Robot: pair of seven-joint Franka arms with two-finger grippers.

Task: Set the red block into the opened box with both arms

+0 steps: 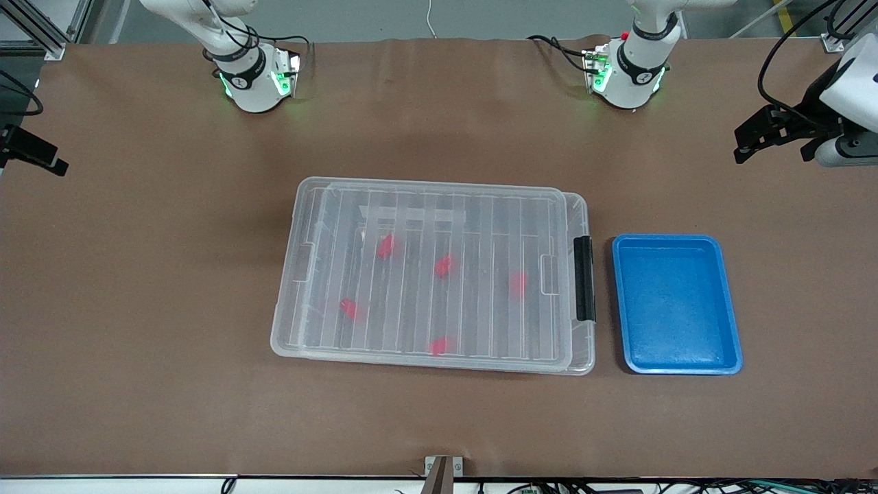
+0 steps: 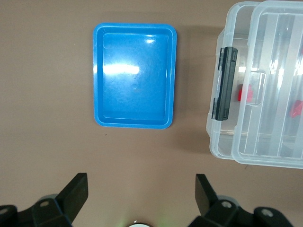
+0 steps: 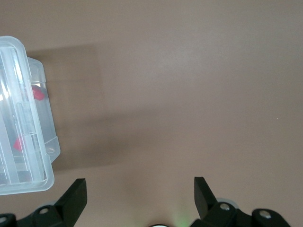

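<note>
The clear ribbed-lidded box [image 1: 432,274] lies mid-bench with five small red blocks [image 1: 444,266] inside (blurred through the plastic); a glossy blue tray [image 1: 675,303] sits beside its black latch [image 1: 583,278]. The left gripper [image 2: 141,194] and right gripper [image 3: 140,194] hover above the bench, fingers spread wide, empty.

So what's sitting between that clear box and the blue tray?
Nothing: in the front view only a narrow strip of bare brown table separates the box from the blue tray.

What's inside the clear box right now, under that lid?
Through the ribbed lid resting on the box, five red blocks show, scattered across the floor. The lid blurs them, so their exact shape and orientation can't be made out.
</note>
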